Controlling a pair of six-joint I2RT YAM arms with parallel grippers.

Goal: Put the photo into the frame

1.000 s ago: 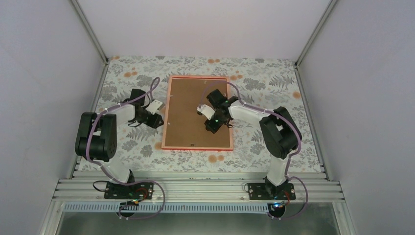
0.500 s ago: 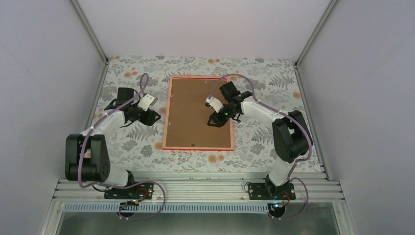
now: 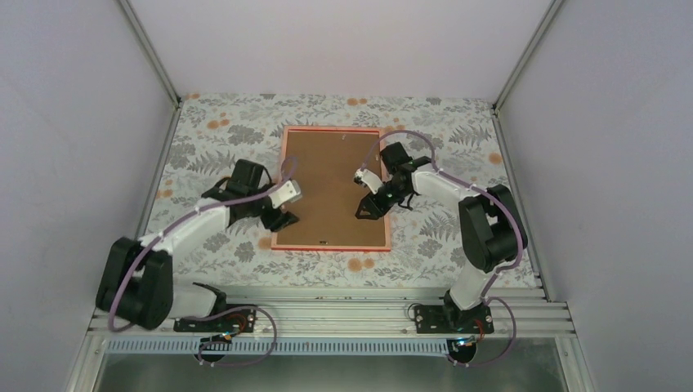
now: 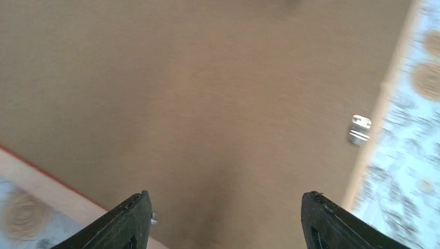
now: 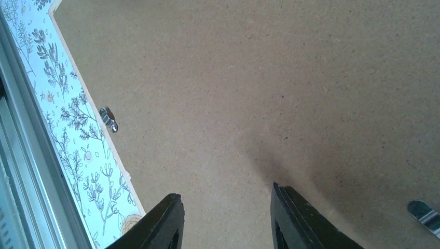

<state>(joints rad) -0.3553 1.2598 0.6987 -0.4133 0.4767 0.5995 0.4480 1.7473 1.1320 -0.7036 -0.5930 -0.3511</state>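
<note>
- We see the frame [image 3: 328, 246] lying back-up mid-table [image 3: 458, 237], which shows all round it; the backing board [image 3: 327, 163] fills it.
- The left gripper [image 4: 227, 197] is spread and empty at the frame's left edge.
- The right gripper [image 5: 225, 191] is spread and empty near its right edge.

Plain pale walls [image 3: 343, 41] enclose a table [image 3: 458, 139] covered in floral-print cloth.

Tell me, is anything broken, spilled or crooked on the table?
Nothing stands out. The frame lies flat, back side up, with the brown backing board sitting squarely inside it. No spill or damage shows. The photo is not in view.
</note>
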